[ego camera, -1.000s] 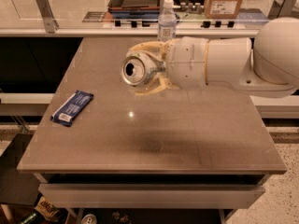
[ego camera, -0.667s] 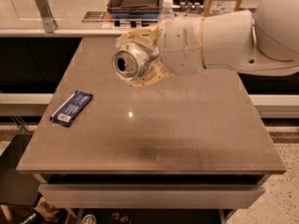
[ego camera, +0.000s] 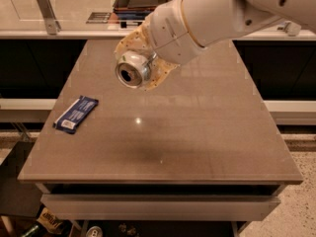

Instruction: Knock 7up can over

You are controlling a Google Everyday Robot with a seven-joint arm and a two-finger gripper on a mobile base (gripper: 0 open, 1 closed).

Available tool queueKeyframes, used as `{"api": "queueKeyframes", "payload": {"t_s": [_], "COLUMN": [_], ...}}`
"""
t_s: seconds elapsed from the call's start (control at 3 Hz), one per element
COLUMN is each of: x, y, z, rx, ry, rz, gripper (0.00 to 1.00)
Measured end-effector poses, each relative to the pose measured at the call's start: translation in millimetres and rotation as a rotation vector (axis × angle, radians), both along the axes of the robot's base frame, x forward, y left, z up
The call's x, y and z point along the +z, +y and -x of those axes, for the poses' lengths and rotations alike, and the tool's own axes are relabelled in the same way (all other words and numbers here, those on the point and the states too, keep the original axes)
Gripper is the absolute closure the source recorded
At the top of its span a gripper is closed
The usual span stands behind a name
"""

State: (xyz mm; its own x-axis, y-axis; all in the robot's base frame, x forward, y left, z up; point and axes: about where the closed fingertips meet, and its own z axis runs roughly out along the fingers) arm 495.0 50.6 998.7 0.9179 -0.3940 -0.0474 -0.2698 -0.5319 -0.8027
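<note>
The gripper (ego camera: pixel 139 65) has swung nearer, fingers (ego camera: pixel 161 76) clasping the 7up can (ego camera: pixel 131 72) above the surface (ego camera: pixel 207 132), blue packet (ego camera: pixel 75 114) well apart.

The gripper (ego camera: pixel 139 62) is hanging over the back left part of the table (ego camera: pixel 207 132), reaching in from the upper right. The 7up can (ego camera: pixel 131 72) is sitting clamped between its fingers (ego camera: pixel 160 75), clear of the tabletop, top end facing the camera. A flat packet (ego camera: pixel 75 114) is lying on the table near the left edge, in front and left of the can, and a counter (ego camera: pixel 74 33) is running behind the table.
</note>
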Motion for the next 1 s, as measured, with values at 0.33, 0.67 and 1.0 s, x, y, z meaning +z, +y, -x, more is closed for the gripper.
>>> {"api": "queueKeyframes", "payload": {"t_s": [0.33,0.67,1.0], "x": [-42,-78,-111], "y": [-10,-26,-45], "z": [-27,-54,-74], "rx": [-0.022,-0.041,-0.046], "ry": [0.043,0.072,0.123], "rz": [0.156,0.271,0.372], "gripper": [1.00,1.00,1.00]}}
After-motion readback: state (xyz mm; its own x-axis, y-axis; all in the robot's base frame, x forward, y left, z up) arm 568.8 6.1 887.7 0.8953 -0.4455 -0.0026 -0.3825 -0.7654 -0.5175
